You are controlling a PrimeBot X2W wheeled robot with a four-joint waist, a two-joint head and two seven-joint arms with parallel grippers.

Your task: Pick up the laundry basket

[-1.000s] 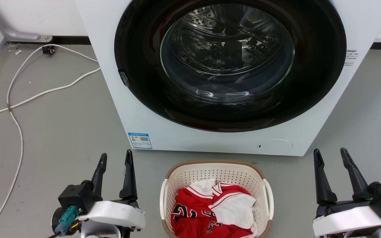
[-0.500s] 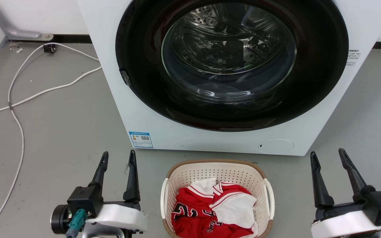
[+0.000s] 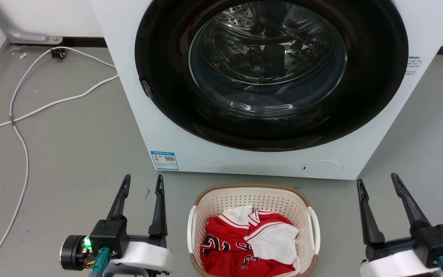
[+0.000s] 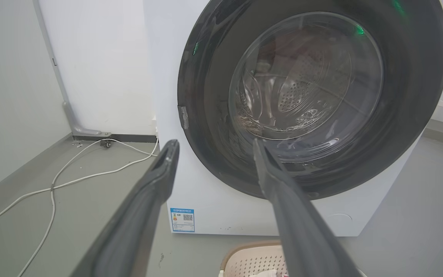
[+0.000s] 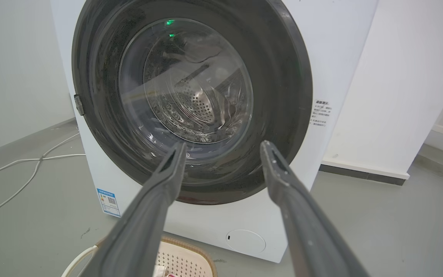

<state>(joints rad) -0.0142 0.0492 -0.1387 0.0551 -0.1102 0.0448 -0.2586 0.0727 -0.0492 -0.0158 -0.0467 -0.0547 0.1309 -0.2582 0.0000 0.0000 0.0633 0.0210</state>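
Left gripper (image 3: 144, 179) and right gripper (image 3: 376, 179) are hanging wide open beside the basket (image 3: 244, 189), not touching it. Grabbing one handle (image 3: 315, 227) only could be tipping it, spilling the shirt (image 3: 225, 246).

A white front-loading washing machine (image 3: 175, 127) is standing at 12 o'clock in the head view, its round dark-rimmed glass door (image 3: 267, 65) showing a perforated steel drum. A blue and white paper label (image 3: 164, 160) is sticking to its front at the door's 7 o'clock. White cables (image 3: 12, 122) are trailing across the grey floor (image 3: 71, 146) at 9 o'clock. A red and white jersey (image 3: 225, 246) is lying crumpled at 6 o'clock.
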